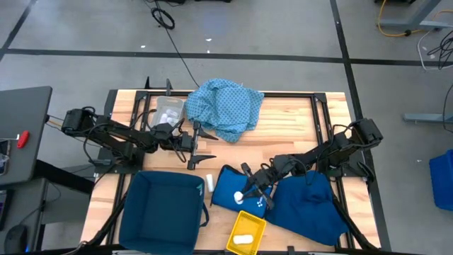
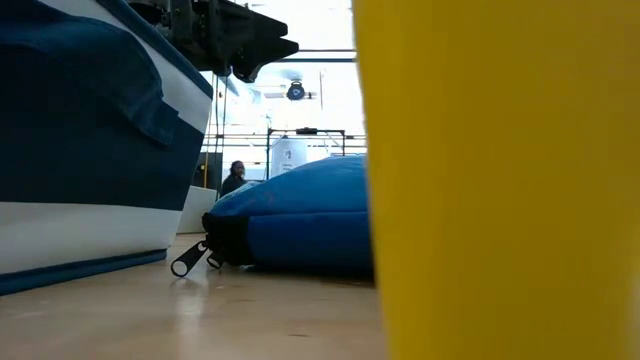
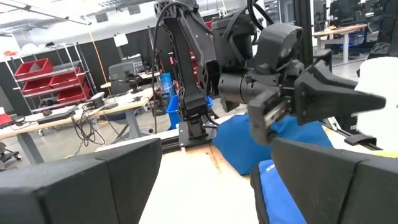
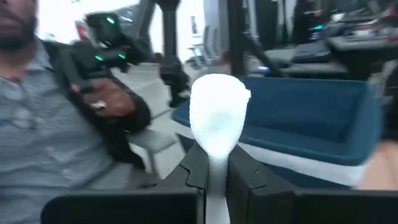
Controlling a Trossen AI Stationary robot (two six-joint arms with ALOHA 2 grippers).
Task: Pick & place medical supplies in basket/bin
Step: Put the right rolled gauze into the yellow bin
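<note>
My right gripper (image 1: 245, 191) hovers over the bright blue zip pouch (image 1: 228, 185), shut on a small white roll (image 4: 217, 112). My left gripper (image 1: 202, 146) waits open at the table's middle left, touching nothing. The light-blue dotted cloth (image 1: 225, 106) lies bunched at the far middle. Beside it lies a clear plastic bin of white supplies. Another white roll (image 1: 209, 183) lies on the table between the pouch and the dark blue basket (image 1: 161, 212). The yellow bin (image 1: 246, 232) at the near edge has a white piece in it. My right gripper pinches the white roll's narrow back end (image 4: 215, 163) between its two fingers. The fingers lie about level, pointing toward the table's left. The roll's thick end (image 4: 219, 102) sticks out past the fingertips, lifted clear above the pouch.
A dark blue cloth bag (image 1: 311, 202) lies under my right arm at the near right. A person (image 4: 43, 118) stands beyond the table's near side. Bare wood shows between the dotted cloth and the pouch.
</note>
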